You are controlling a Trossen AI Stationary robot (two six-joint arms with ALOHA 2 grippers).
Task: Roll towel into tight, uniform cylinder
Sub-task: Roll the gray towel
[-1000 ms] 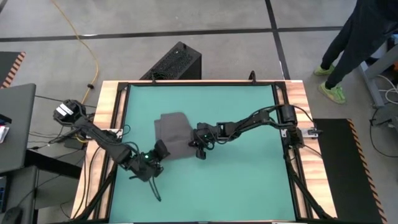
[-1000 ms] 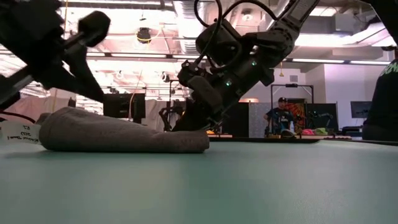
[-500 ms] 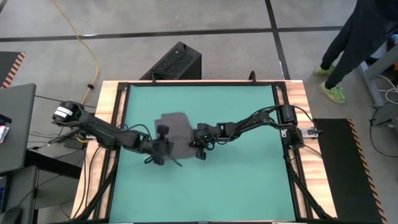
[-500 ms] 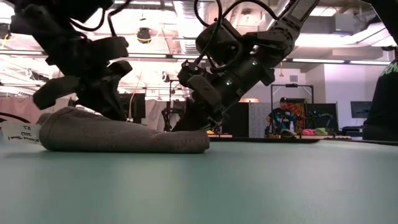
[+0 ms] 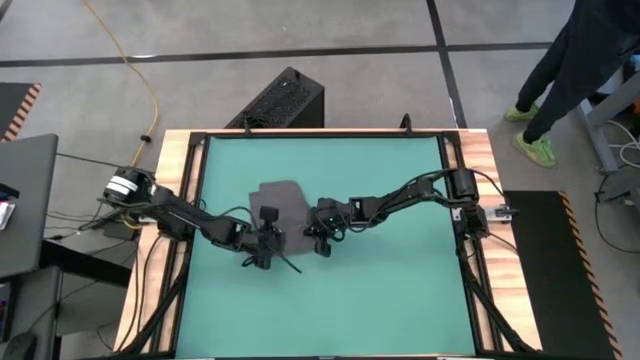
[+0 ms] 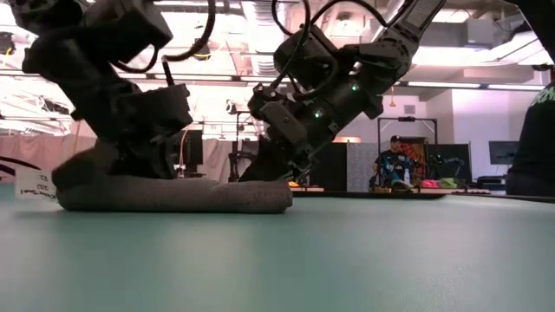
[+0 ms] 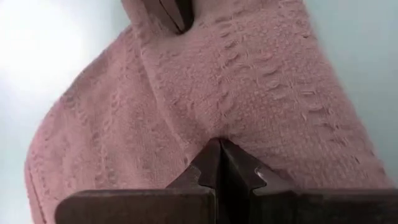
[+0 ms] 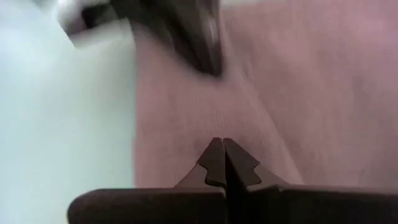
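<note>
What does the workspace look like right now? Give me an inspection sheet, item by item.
Surface: teal mat in a wooden-edged table frame.
Job's things: towel, dark grey, folded and lying low on the mat, white tag at one end; not yet a cylinder.
Clutter: nothing seen on the mat.
Grippers: left gripper shut, tips pressed on the towel's near edge; right gripper shut, tips on the towel's right edge.
Cables: yellow cable on the floor; black wiring along both arms.
Surroundings: black box behind the table; a person standing at far right.
</note>
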